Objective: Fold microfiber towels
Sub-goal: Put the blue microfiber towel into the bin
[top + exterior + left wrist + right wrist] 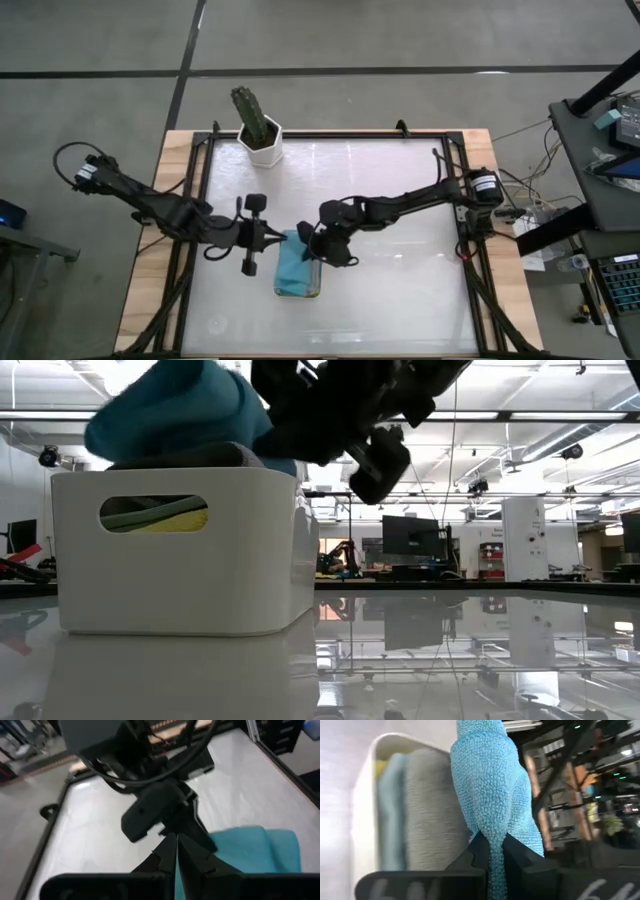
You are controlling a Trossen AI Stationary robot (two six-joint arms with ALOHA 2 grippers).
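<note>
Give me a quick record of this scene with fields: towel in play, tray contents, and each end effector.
towel in play: teal towel, pinched, hanging over the tray
tray: white tray, holding folded grey towel, light blue towel and a yellow one
right end effector: shut on teal towel
left end effector: shut, beside the tray
other: potted cactus at far edge

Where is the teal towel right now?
In the high view, the teal towel is pinched by the right gripper over the white tray, mid-table beside the left gripper.
</note>
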